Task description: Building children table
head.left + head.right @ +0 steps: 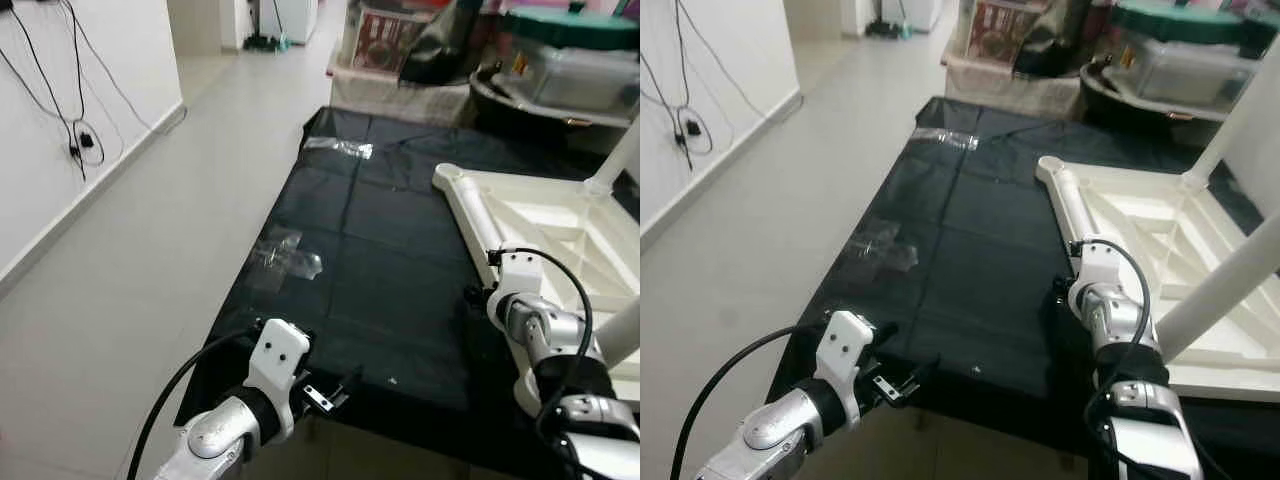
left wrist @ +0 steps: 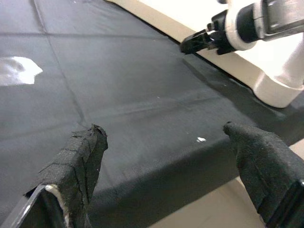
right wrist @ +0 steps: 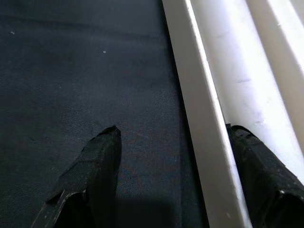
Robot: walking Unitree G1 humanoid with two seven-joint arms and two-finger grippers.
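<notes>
The white children table lies upside down on a black sheet over a raised surface. Its ribbed underside faces up, and two white legs stand up from its right part. My right gripper is open and low at the table's left rim. One finger is over the sheet and the other is inside the rim. My left gripper is open and low at the sheet's near edge with nothing between its fingers. The right gripper is also in the left wrist view.
Strips of clear tape lie on the sheet's left part. Grey tiled floor runs along a white wall with hanging cables on the left. Boxes and plastic bins crowd the back right.
</notes>
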